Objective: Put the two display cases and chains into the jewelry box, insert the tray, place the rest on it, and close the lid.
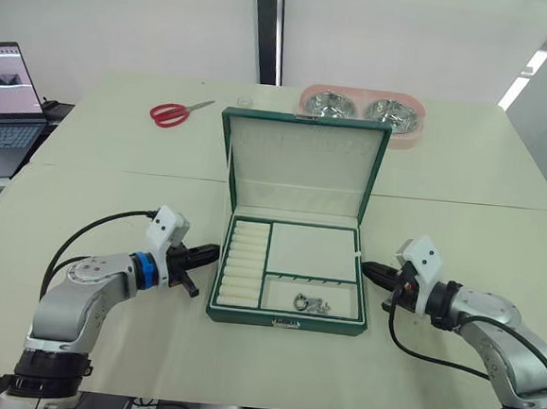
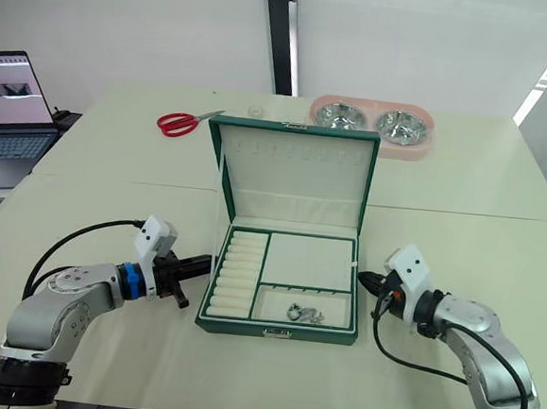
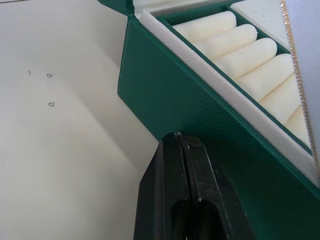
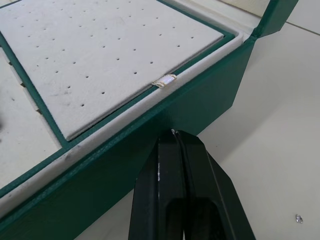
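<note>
Left eye view had the box [image 1: 292,272] sitting open mid-table, lid [image 1: 303,169] standing upright behind it, tray already seated on top. I could see cream ring rolls [image 1: 245,264] down its left side, a flat pad [image 1: 312,251] at the upper right, and some small silver jewelry [image 1: 311,304] lying in the front compartment.

My left gripper [image 1: 205,252] was pressed against the box's left wall, fingers pinched together on nothing. Right gripper [image 1: 374,269] mirrored it at the right wall, also clamped tight and empty. So I had both tips bracing the box from either side. The lid's gold-trimmed ribbon [image 3: 300,85] showed over the rolls in the left wrist view.

Farther back sat red scissors [image 1: 172,113] and a pink double bowl [image 1: 361,112], well clear.

As I judged it, the small rings and studs on the table remained, then the lid. The risk: those closed tips were low on the walls, so one pushing harder could skid or twist the box. And if that ribbon trailed over the rim, the lid might pinch it.
</note>
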Controlling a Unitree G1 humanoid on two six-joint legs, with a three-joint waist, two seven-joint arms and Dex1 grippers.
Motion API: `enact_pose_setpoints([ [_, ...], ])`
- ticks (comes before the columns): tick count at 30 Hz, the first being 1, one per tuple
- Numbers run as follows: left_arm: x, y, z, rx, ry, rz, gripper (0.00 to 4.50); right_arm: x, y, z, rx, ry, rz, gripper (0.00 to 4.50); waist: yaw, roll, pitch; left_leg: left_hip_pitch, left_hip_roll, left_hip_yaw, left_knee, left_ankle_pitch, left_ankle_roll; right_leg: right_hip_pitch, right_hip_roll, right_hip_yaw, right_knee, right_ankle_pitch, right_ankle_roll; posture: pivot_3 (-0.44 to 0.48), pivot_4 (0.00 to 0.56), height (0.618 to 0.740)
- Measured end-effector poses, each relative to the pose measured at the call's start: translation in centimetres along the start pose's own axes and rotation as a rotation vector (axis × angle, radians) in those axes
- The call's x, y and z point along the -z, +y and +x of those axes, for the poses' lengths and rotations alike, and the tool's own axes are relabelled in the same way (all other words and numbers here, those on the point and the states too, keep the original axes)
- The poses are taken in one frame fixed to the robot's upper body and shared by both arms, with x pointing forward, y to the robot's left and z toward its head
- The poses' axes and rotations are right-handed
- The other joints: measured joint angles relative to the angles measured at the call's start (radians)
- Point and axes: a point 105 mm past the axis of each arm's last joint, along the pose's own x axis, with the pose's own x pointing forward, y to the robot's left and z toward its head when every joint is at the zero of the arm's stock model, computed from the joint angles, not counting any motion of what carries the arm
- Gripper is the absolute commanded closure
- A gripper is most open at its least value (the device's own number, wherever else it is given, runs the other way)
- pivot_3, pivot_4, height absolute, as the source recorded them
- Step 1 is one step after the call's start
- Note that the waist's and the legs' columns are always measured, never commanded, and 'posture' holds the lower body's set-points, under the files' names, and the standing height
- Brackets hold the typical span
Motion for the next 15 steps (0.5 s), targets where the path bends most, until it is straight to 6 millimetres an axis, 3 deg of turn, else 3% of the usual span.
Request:
enact_pose_setpoints([
  [15,0.3,-0.3,-0.8,-0.004,0.027,-0.014,4.5,0.5,1.6,-0.7,-0.059,0.023,0.011,4.47,-0.001,0.0,0.0,0.0,0.0,0.0,0.0,0.0,0.0,0.0,0.0,0.0,0.0,0.0,0.0,0.0,0.15,0.74],
])
